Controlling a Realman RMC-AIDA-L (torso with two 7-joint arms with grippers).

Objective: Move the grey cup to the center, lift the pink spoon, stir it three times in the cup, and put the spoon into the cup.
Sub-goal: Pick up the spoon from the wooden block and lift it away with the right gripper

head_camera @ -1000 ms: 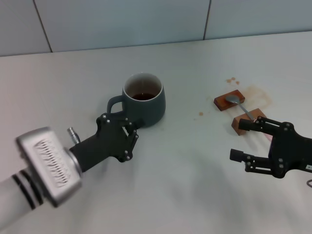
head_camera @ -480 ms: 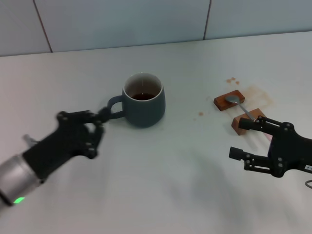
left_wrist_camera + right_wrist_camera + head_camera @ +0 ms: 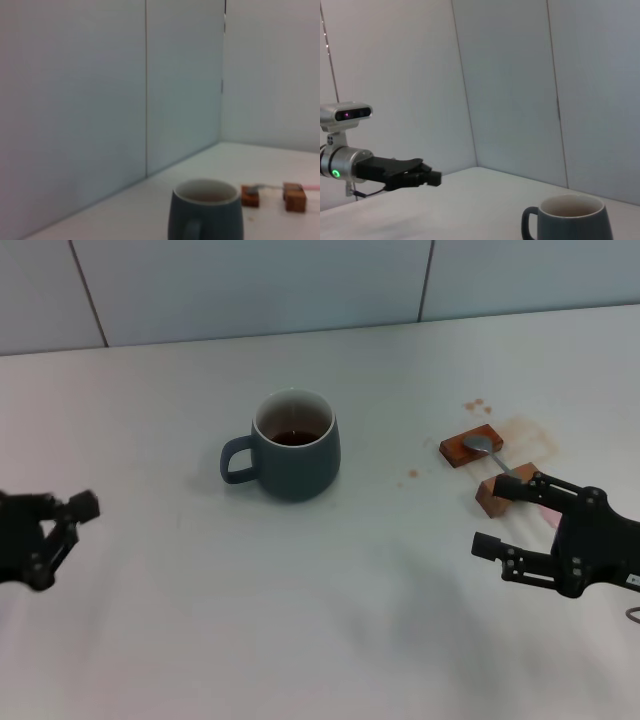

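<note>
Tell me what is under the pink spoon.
The slim pink-handled metal spoon lies across two brown wooden blocks: its silver bowl on the far block, its neck on the near block. The handle end is hidden behind the right gripper.

- Left pincer (image 3: 45, 530) cut by the head view's edge.
- Pink spoon (image 3: 484, 446) handle hidden behind right pincer (image 3: 505, 515).
- Grey cup (image 3: 206, 212) base cropped in both wrist views.
</note>
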